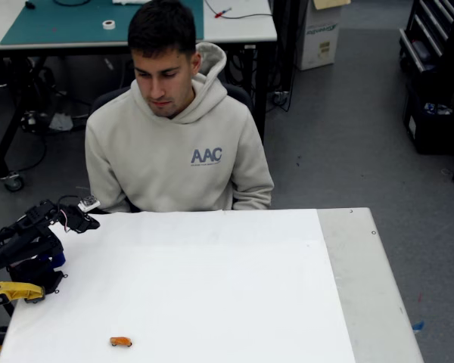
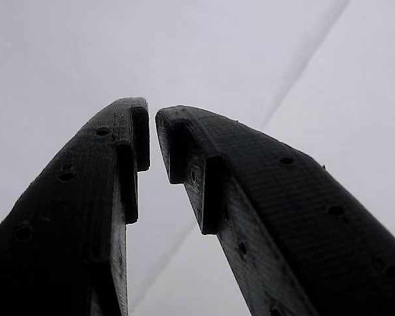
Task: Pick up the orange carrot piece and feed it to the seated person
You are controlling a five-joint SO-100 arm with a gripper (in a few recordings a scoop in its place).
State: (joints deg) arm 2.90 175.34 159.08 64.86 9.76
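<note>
Nothing of the task looks done yet. The orange carrot piece (image 1: pixel 120 342) lies on the white table (image 1: pixel 234 287) near its front edge, toward the front-left corner in the fixed view, with bare tabletop all round it. The black arm (image 1: pixel 30 238) sits folded at the table's left edge, well apart from the carrot, its wrist end near the back-left corner, the fingers pointing right, over the table. In the wrist view the gripper (image 2: pixel 153 141) has its two black fingers (image 2: pixel 85 197) drawn almost together at the tips, a thin gap between them and nothing in it; I judge it nearly closed and empty. Behind them is only pale tabletop crossed by a faint line, perhaps the seam that the fixed view shows near the table's right side.

The seated person (image 1: pixel 174 144), in a beige hoodie printed "AAC", sits behind the table's back edge, looking down at the surface.

Still to come, by my reading: the reach to the carrot, the grasp, the lift, and the carry across to the person.

The arm's base is cut off at the picture's left edge, where a yellow part (image 1: pixel 13 291) shows. The carrot is too small to make out its shape closely.
</note>
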